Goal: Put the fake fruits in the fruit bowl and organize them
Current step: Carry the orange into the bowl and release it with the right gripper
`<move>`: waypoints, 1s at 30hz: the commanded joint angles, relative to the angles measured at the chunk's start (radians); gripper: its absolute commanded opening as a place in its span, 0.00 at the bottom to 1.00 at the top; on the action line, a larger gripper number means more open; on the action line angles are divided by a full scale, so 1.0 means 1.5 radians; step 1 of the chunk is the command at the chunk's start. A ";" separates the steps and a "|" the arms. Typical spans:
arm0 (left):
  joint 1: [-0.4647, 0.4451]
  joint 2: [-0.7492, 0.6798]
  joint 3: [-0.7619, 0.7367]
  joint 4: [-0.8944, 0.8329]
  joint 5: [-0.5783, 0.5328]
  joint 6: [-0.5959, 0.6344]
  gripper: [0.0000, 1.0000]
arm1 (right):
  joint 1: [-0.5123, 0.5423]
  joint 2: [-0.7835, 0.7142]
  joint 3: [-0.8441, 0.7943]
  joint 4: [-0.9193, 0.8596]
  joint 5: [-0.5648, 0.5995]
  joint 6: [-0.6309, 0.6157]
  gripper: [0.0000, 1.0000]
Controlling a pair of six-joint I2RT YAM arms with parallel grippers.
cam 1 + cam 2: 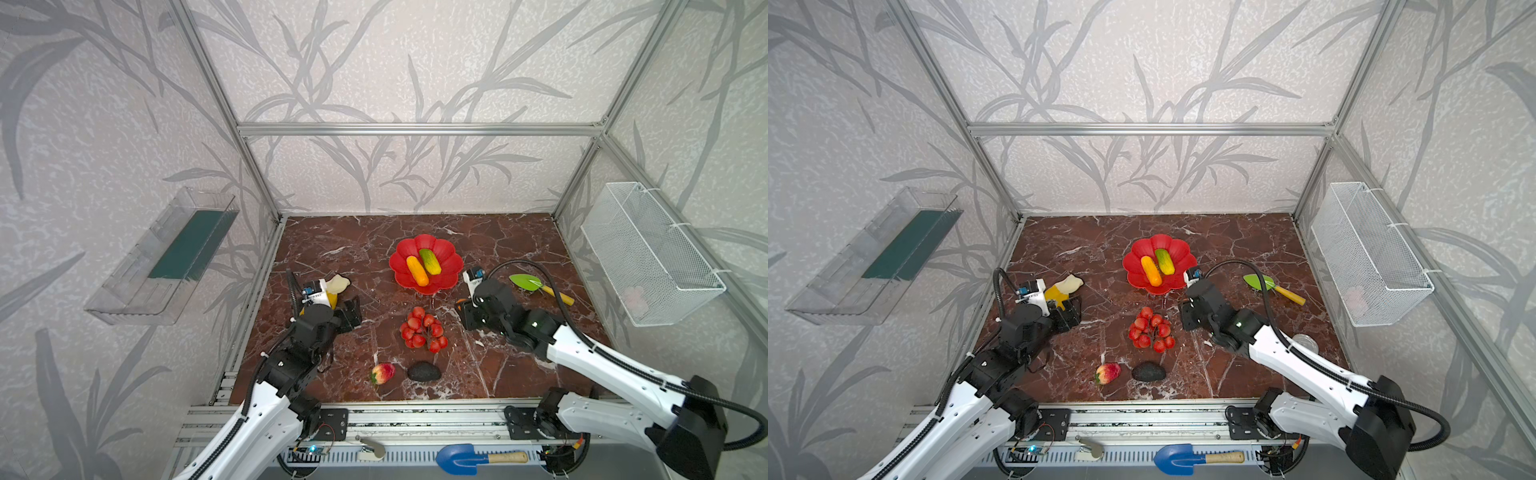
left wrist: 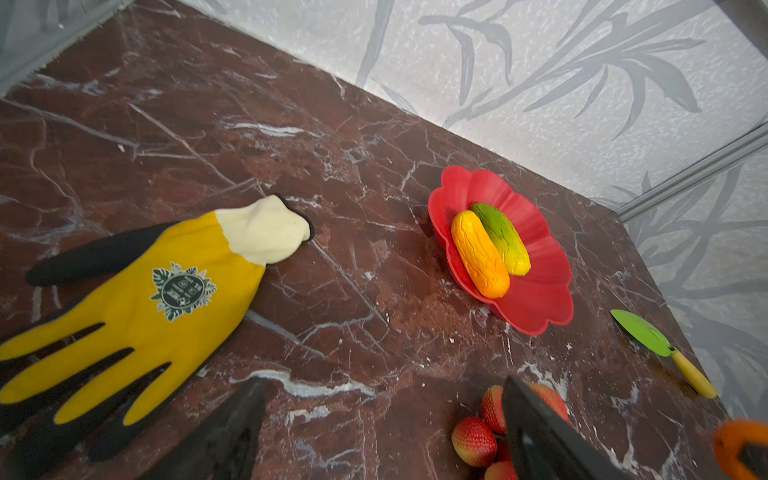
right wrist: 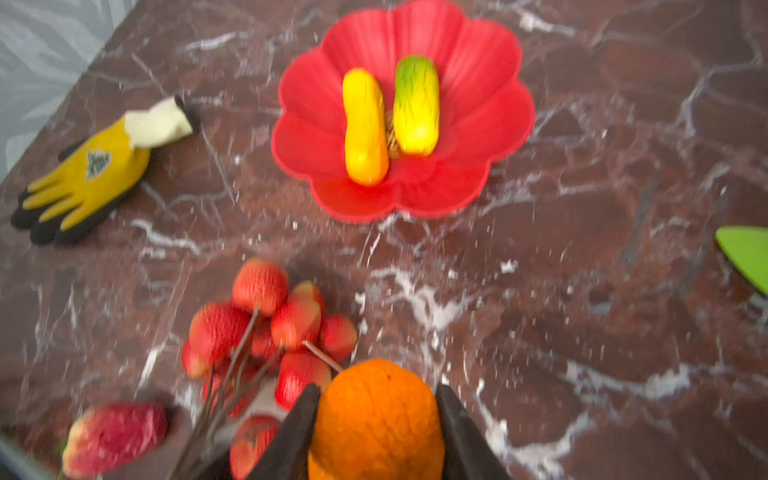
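The red scalloped fruit bowl point(image 1: 449, 257) point(image 3: 478, 91) stands mid-table and holds the orange-yellow long fruit and the green-yellow cucumber point(image 1: 430, 261) side by side. My right gripper point(image 3: 378, 390) is shut on the small orange point(image 3: 376, 419), just in front of the bowl's right side point(image 1: 463, 307). The red lychee bunch point(image 1: 424, 330) lies between the arms. The peach point(image 1: 383, 372) and the dark avocado point(image 1: 424, 371) lie near the front edge. My left gripper point(image 2: 380, 388) point(image 1: 351, 309) is open over bare table, left of the lychees.
A yellow work glove point(image 2: 166, 291) lies at the left beside my left gripper. A green-headed toy shovel point(image 1: 536, 286) lies right of the bowl. A wire basket point(image 1: 648, 253) hangs on the right wall and a clear bin point(image 1: 166, 257) on the left wall. A blue shovel point(image 1: 469, 458) lies on the front rail.
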 commanded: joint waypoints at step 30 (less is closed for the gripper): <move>-0.060 -0.014 -0.065 -0.130 0.262 -0.090 0.74 | -0.238 0.556 0.459 0.076 -0.178 -0.088 0.74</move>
